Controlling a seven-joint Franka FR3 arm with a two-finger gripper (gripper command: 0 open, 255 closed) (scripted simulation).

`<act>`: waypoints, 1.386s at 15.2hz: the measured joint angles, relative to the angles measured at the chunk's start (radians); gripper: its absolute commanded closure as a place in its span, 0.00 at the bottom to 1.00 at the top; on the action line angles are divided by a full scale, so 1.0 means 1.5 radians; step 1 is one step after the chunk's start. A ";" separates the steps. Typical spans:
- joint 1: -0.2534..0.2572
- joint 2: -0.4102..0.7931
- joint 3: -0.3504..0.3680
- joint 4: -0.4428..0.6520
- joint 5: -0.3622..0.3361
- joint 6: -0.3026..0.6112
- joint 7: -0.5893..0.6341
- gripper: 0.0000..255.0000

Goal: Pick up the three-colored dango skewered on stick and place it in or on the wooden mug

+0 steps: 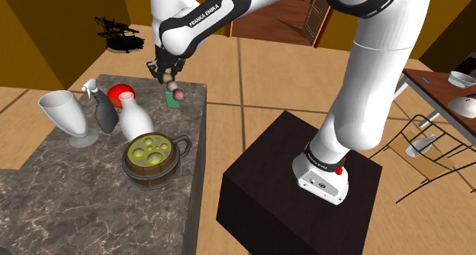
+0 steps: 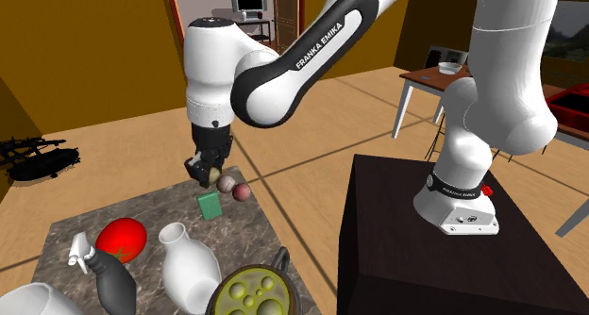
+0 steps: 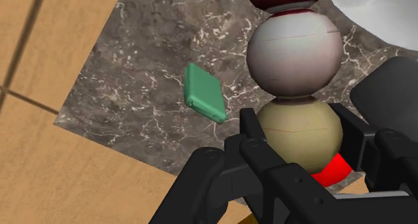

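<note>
Dango aloft, shoulder view's upper left.
Tool clenched on tan end ball; likely light, soft, pivot-prone.

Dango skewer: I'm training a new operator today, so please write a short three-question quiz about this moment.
1. True or false: the gripper is shut on the dango.
2. What lies on the counter near the dango? A) green block B) spoon C) plate
3. How many balls does the dango have?
Key: 1 true; 2 A; 3 three.
</note>
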 measured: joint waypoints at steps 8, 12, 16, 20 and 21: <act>0.080 -0.062 0.030 -0.081 -0.041 0.009 0.140 1.00; 0.118 -0.074 0.048 -0.098 -0.061 0.007 0.212 1.00; 0.156 -0.088 0.069 -0.110 -0.079 -0.003 0.283 1.00; 0.177 -0.080 0.079 -0.117 -0.095 0.006 0.328 1.00; 0.179 -0.075 0.079 -0.120 -0.099 0.014 0.334 1.00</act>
